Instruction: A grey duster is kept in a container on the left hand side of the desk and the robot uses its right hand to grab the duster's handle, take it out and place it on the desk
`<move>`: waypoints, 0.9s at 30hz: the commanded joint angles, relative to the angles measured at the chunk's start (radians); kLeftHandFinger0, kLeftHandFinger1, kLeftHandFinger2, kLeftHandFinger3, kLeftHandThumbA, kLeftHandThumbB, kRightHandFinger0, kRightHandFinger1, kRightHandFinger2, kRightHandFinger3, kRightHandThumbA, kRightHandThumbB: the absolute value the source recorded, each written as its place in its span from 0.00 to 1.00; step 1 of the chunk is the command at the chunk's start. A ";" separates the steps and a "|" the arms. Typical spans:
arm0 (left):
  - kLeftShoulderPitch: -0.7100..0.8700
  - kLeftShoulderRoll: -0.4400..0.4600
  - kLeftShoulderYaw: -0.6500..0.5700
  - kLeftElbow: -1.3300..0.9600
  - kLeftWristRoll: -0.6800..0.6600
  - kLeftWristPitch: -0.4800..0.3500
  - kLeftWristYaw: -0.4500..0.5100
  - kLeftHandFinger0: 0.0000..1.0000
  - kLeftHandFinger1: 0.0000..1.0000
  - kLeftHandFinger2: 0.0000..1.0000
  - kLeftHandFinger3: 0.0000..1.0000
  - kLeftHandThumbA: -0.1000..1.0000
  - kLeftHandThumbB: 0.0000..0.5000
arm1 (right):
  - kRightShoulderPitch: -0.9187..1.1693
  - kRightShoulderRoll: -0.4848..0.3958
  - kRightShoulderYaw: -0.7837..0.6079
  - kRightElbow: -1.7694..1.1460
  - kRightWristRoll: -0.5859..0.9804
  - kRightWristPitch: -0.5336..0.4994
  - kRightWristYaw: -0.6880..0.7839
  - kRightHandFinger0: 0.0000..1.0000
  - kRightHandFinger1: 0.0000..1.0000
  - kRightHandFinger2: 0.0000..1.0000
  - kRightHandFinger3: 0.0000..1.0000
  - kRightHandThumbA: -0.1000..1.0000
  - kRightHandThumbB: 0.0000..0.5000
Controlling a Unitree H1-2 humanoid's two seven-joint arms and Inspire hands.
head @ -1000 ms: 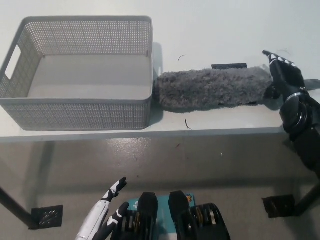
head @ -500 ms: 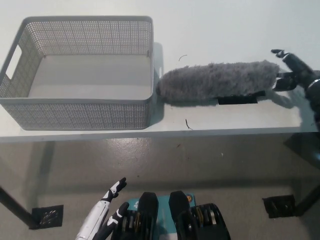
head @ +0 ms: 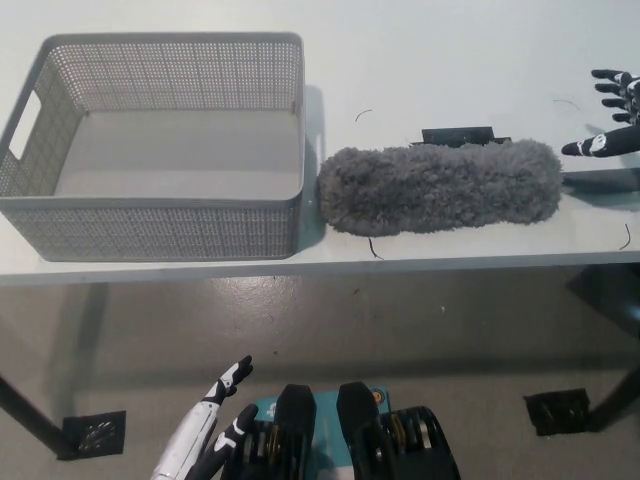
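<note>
Fluffy grey duster lies near white desk's front edge, just beside grey mesh basket. Black right hand at right edge, fingers spread, empty. Placement looks done; next, pull arm clear. White left hand idle below, fingers apart.

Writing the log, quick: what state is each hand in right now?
Left hand: open, holding nothing, resting low at the lower left.
Right hand: open, fingers spread, off the duster.

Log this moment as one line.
duster: lying on desk beside container | right hand: open, off duster | left hand: resting low
</note>
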 commanded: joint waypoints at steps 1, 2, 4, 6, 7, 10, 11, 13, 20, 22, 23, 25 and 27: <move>-0.001 0.029 0.013 -0.033 0.007 -0.031 0.009 1.00 1.00 1.00 1.00 1.00 0.09 | -0.389 -0.111 -0.543 -0.684 1.038 0.202 -0.251 1.00 1.00 1.00 1.00 0.99 1.00; 0.000 0.027 0.013 -0.033 0.008 -0.028 0.009 1.00 1.00 1.00 1.00 1.00 0.10 | -0.344 -0.078 -0.558 -0.802 1.019 0.202 -0.294 1.00 1.00 1.00 1.00 1.00 0.95; -0.002 0.026 0.011 -0.031 0.012 -0.029 0.011 1.00 1.00 1.00 1.00 1.00 0.08 | -0.259 -0.011 -0.588 -1.009 0.930 0.202 -0.299 1.00 1.00 1.00 1.00 1.00 0.87; -0.005 0.027 0.011 -0.028 0.013 -0.031 0.011 1.00 1.00 1.00 1.00 1.00 0.08 | -0.161 0.027 -0.563 -1.174 0.849 0.136 -0.305 1.00 1.00 1.00 1.00 1.00 0.90; -0.009 0.027 0.010 -0.025 0.012 -0.030 0.009 1.00 1.00 1.00 1.00 1.00 0.08 | -0.069 0.052 -0.527 -1.314 0.794 0.076 -0.332 1.00 1.00 1.00 1.00 1.00 0.89; -0.011 0.023 0.006 -0.025 0.011 -0.023 0.004 1.00 1.00 1.00 1.00 1.00 0.10 | 0.225 0.151 -0.385 -1.638 0.578 -0.085 -0.352 1.00 1.00 1.00 1.00 1.00 0.98; -0.013 0.021 0.006 -0.023 0.010 -0.022 0.004 1.00 1.00 1.00 1.00 1.00 0.10 | 0.336 0.203 -0.315 -1.696 0.470 -0.171 -0.334 1.00 1.00 1.00 1.00 1.00 0.99; -0.009 0.018 0.006 -0.021 0.004 -0.022 0.003 1.00 1.00 1.00 1.00 1.00 0.10 | 0.534 0.290 -0.206 -1.708 0.292 -0.405 -0.276 1.00 1.00 1.00 1.00 1.00 0.89; -0.008 0.018 0.012 0.006 -0.019 -0.092 0.018 1.00 1.00 1.00 1.00 1.00 0.14 | 1.127 0.635 0.176 -1.708 -0.027 -0.737 -0.241 1.00 1.00 1.00 1.00 1.00 0.09; -0.007 0.017 0.012 0.009 -0.029 -0.103 0.016 1.00 1.00 1.00 1.00 1.00 0.15 | 1.169 0.592 0.215 -1.708 0.049 -0.658 -0.188 1.00 1.00 1.00 1.00 1.00 0.47; -0.007 0.015 0.011 0.008 -0.035 -0.105 0.015 1.00 1.00 1.00 1.00 1.00 0.15 | 1.149 0.577 0.238 -1.677 0.104 -0.656 -0.165 1.00 1.00 1.00 1.00 0.97 0.84; -0.005 0.014 0.003 0.002 -0.054 -0.107 0.024 1.00 1.00 1.00 1.00 1.00 0.16 | 1.107 0.592 0.261 -1.505 0.130 -0.731 -0.115 1.00 1.00 1.00 1.00 1.00 1.00; 0.004 0.008 -0.006 -0.001 -0.057 -0.107 0.028 1.00 1.00 1.00 1.00 1.00 0.20 | 1.092 0.616 0.263 -1.383 0.017 -0.738 -0.183 1.00 1.00 1.00 1.00 1.00 0.85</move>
